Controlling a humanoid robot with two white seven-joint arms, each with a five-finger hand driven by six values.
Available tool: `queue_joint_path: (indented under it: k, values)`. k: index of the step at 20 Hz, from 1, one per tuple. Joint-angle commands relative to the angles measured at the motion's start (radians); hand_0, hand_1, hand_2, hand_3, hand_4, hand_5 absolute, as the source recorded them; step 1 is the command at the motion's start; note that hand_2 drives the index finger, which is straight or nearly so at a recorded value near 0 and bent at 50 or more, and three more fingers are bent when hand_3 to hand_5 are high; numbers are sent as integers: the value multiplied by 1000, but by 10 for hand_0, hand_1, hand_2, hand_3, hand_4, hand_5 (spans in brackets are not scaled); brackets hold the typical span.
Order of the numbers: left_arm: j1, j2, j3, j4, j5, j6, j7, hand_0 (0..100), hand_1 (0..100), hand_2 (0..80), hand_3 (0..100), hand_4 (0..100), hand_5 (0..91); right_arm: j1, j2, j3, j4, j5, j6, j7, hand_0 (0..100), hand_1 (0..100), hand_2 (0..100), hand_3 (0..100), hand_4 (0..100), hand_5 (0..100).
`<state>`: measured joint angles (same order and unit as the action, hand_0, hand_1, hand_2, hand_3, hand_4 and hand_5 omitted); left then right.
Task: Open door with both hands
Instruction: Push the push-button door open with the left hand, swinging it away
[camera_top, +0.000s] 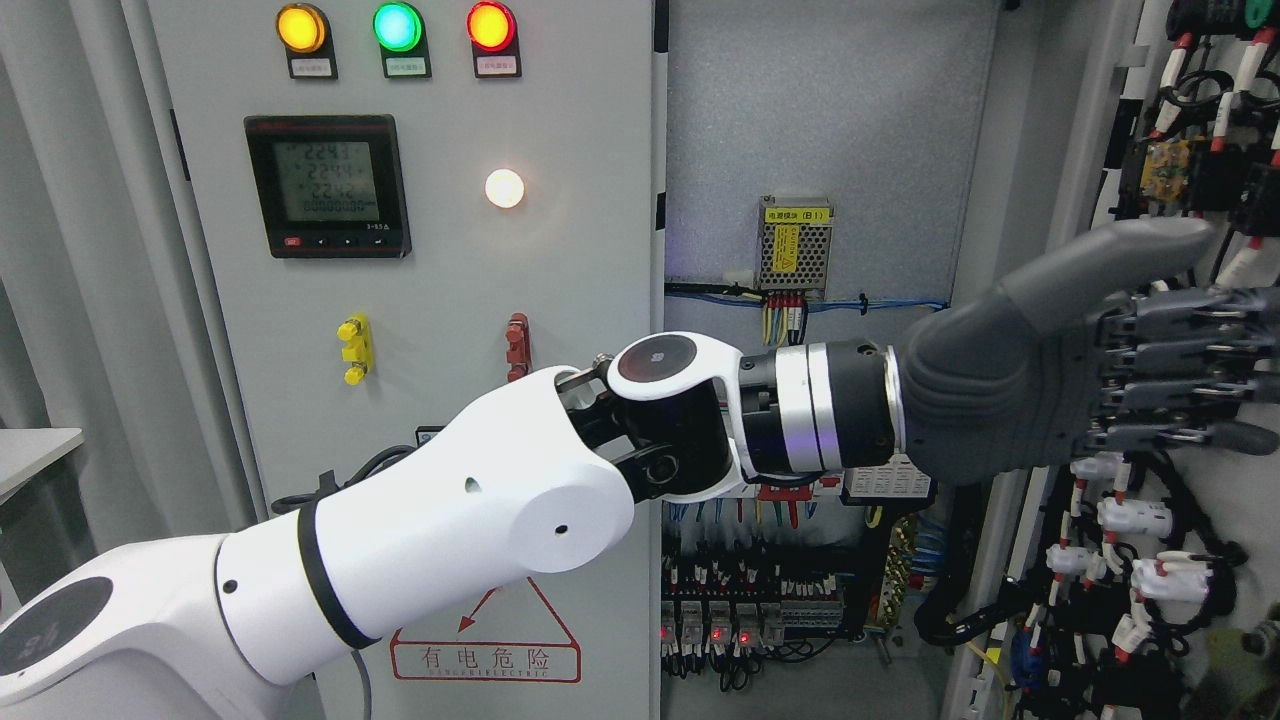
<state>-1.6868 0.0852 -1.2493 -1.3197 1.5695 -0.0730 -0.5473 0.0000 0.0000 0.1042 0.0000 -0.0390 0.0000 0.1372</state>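
1. Head view: the white left arm comes in from the lower left and reaches across to the right side.
2. Its dark grey left hand (1085, 365) is held out flat, thumb up. The fingers (1180, 370) are straight and lie close side by side, and they hold nothing.
3. The fingertips are at the right edge, in front of the open light grey metal cabinet door (1010, 200) with its black, white and red wires. I cannot tell if they touch it.
4. That door is swung wide open on the right, so the inside of the cabinet shows: a grey back wall, a small silver box with a yellow label (796, 243), and rows of switches low down.
5. On the left is the shut grey front panel (580, 300). It has three round lamps at the top, yellow (301, 28), green (397, 26) and red (491, 26).
6. Below them is a black meter with a screen (329, 186) and a small glowing white light (504, 188).
7. Near the bottom is a red triangle warning sign (487, 640).
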Motion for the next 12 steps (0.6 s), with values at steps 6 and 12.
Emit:
queue_joint_path:
  k: [6,12]
  values:
    - [-67,-85,-127,119,73,-24,-2,296,0,28,29,36,0,-20,-5,-3,9,1,0,-1,218,0,0,0,0,0]
    - [-68,-85,-128,119,73,-24,-2,296,0,28,28,36,0,-20,-5,2,8,-1,-1,-1,218,0,0,0,0,0]
